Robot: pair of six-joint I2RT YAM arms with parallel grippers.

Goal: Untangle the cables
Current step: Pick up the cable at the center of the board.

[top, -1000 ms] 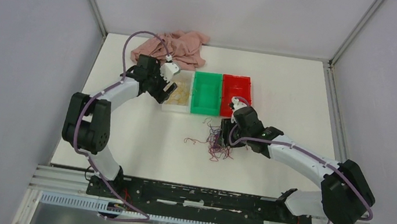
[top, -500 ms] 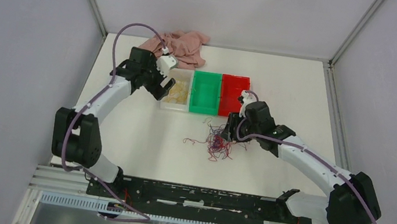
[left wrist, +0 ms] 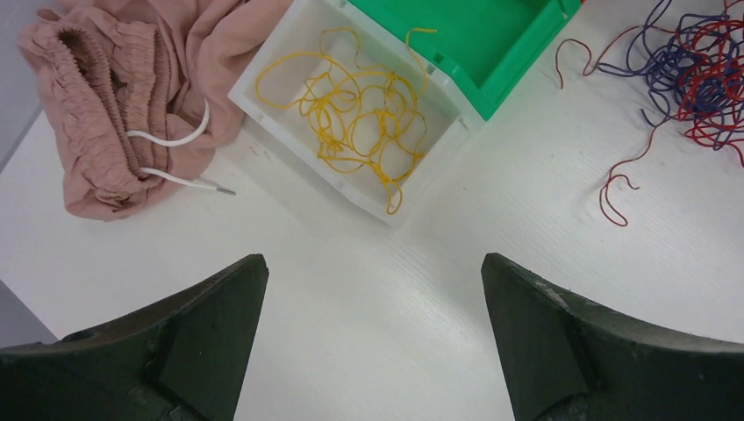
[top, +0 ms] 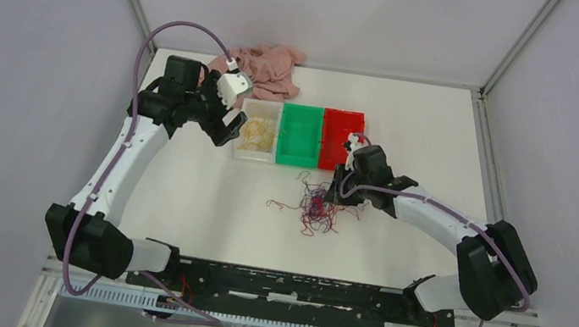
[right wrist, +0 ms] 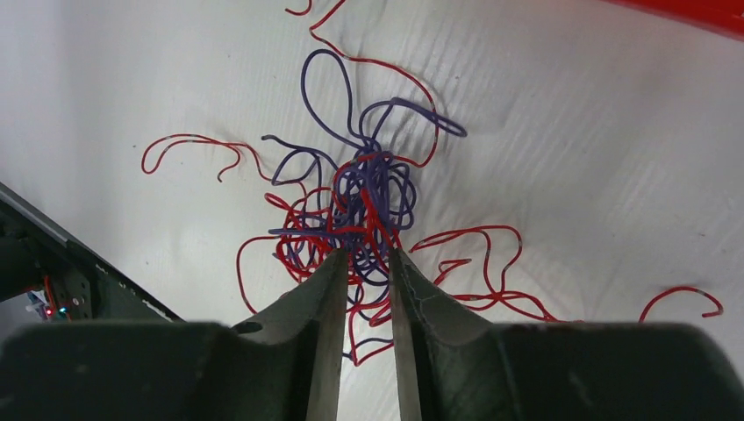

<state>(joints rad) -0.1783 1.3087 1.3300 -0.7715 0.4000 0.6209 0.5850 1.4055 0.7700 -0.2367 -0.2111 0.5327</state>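
A tangle of red and purple cables (top: 318, 206) lies on the white table in front of the bins. In the right wrist view the tangle (right wrist: 368, 189) sits right at my right gripper (right wrist: 367, 253), whose jaws stand a narrow gap apart with a few strands running between them. Seen from above, the right gripper (top: 335, 194) is at the tangle's right edge. Loose yellow cables (left wrist: 360, 114) lie inside the white bin (left wrist: 298, 151). My left gripper (left wrist: 370, 261) hangs wide open and empty above bare table, just left of that bin (top: 238, 154).
A green bin (top: 300, 135) and a red bin (top: 342, 128) stand side by side to the right of the white one. A crumpled pink garment (top: 265, 70) with a white drawstring (left wrist: 175, 140) lies at the back left corner.
My left gripper has risen higher above the table and stayed wide open. The right gripper's jaws have narrowed at the tangle.
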